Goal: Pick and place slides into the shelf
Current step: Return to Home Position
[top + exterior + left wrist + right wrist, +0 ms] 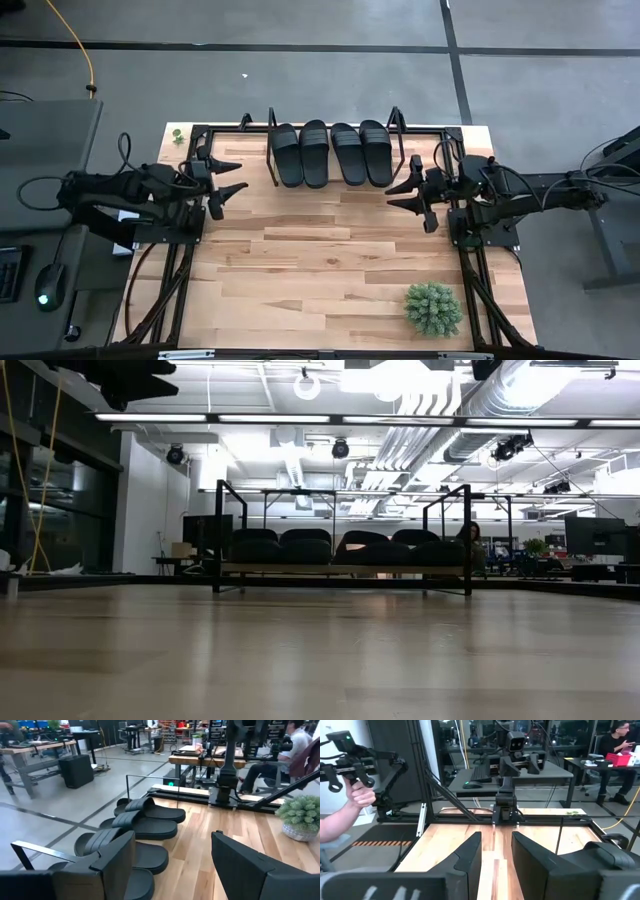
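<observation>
Slides [332,153] line the shelf [330,569], four abreast; left end effector [241,176] and right end effector [390,195] both gape

All four matte black slides [332,153] sit side by side on the low shelf [330,568], straps up, not all touching.

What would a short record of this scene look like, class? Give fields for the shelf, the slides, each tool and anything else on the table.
Rack: the shelf, black tube frame, stands at the far edge of the table
Footwear: four black slides, side by side on the shelf
Left arm: left tool open, empty, beside the shelf's left end
Right arm: right tool open, empty, beside the shelf's right end
Other: potted plant near the table's right front corner
</observation>
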